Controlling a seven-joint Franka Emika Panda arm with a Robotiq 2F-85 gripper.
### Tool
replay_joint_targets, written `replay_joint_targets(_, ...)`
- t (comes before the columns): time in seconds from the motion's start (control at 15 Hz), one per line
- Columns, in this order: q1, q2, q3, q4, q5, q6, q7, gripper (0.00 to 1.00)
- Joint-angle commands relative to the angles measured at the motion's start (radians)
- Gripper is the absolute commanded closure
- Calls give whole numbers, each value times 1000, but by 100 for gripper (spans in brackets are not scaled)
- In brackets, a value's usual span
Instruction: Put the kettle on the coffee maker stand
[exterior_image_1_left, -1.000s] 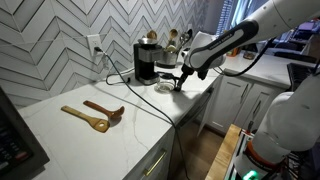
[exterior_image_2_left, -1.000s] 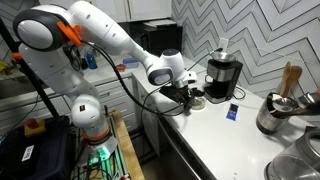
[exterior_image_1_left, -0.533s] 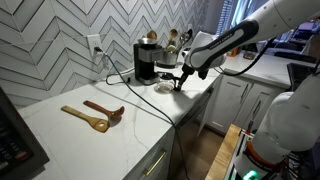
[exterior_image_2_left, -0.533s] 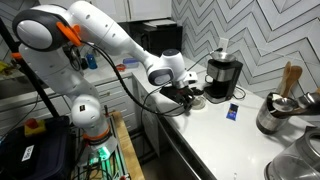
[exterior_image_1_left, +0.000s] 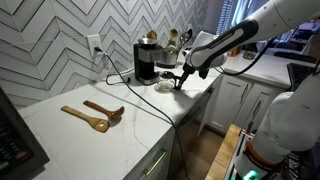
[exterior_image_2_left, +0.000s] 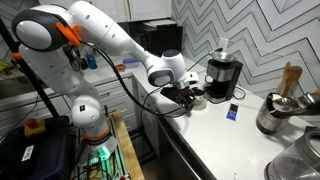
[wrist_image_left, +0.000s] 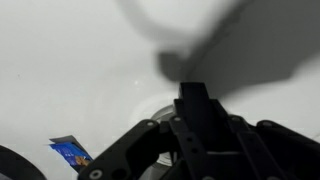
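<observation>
The kettle (exterior_image_1_left: 166, 87) is a small squat clear glass carafe on the white counter, just in front of the black coffee machine (exterior_image_1_left: 147, 58). It also shows in an exterior view (exterior_image_2_left: 197, 99). My gripper (exterior_image_1_left: 179, 83) (exterior_image_2_left: 187, 96) is down at the kettle's side and shut on its black handle (wrist_image_left: 195, 102), which stands between the dark fingers in the wrist view. A bit of the glass rim (wrist_image_left: 150, 108) shows beside the handle. The coffee maker stand (exterior_image_1_left: 148, 78) (exterior_image_2_left: 222, 95), the machine's base plate, is bare and close behind the kettle.
Two wooden spoons (exterior_image_1_left: 95, 115) lie on the counter. A blue packet (exterior_image_2_left: 232, 112) (wrist_image_left: 72, 152) lies beside the machine. The power cord (exterior_image_1_left: 120, 76) runs to the wall outlet (exterior_image_1_left: 95, 45). A pot with wooden utensils (exterior_image_2_left: 275, 110) stands further along. The counter edge is near the gripper.
The fingers have closed on the kettle's handle. The arm and the kettle have stayed in place.
</observation>
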Motion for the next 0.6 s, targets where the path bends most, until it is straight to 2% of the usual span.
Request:
replay_joint_targets(0.0,42,-8,-45,-7,87,51,-90,93)
replay_joint_targets(0.53,85,5,-79,63,222,-22,-213,93)
